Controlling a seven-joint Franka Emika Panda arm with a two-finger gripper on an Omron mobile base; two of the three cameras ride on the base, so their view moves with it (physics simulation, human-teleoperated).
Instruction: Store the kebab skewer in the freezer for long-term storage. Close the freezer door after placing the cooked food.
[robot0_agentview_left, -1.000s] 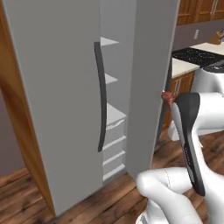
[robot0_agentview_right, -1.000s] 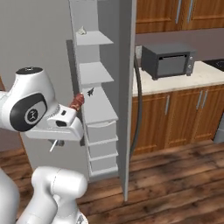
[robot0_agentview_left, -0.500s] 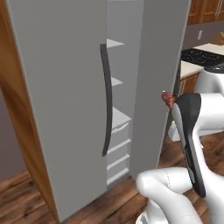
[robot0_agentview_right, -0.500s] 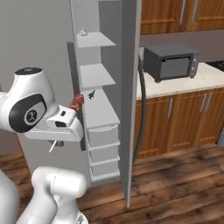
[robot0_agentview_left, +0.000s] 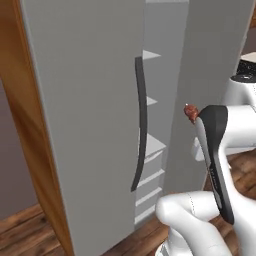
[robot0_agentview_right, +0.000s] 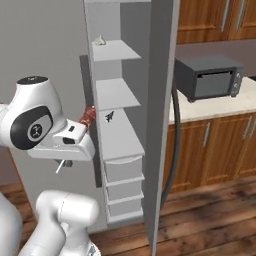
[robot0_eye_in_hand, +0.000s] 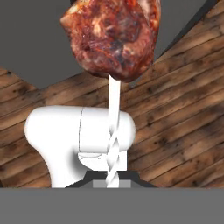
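Pinched on the pale stick of the kebab skewer (robot0_eye_in_hand: 113, 131), the gripper (robot0_eye_in_hand: 112, 180) has its two dark fingertips pressed against the stick at the bottom of the hand view, with the reddish-brown meat chunk looming large at the top and wooden floor (robot0_eye_in_hand: 183, 109) beyond it.

From the left base view, one freezer door (robot0_agentview_left: 85, 125) stands shut on the left, its long dark handle (robot0_agentview_left: 140, 125) running down its edge. Right of it a narrow slice of the freezer (robot0_agentview_left: 210, 75) interior shows, with the tips of white shelves (robot0_agentview_left: 152, 145). Further right, just a small bit of the skewer's meat peeks above the dark part of the arm, in front of the open grey freezer door.

From the right base view, the white arm sits at the left with the meat poking out at the gripper, held just beside the edge of the shelves and level with the middle one. This side shows the shelves in full, drawers (robot0_agentview_right: 122, 187) below, a small pale item (robot0_agentview_right: 99, 41) on the top shelf, then the other grey door (robot0_agentview_right: 162, 100), and a dark microwave (robot0_agentview_right: 207, 77) on the counter (robot0_agentview_right: 220, 105) at the far right.
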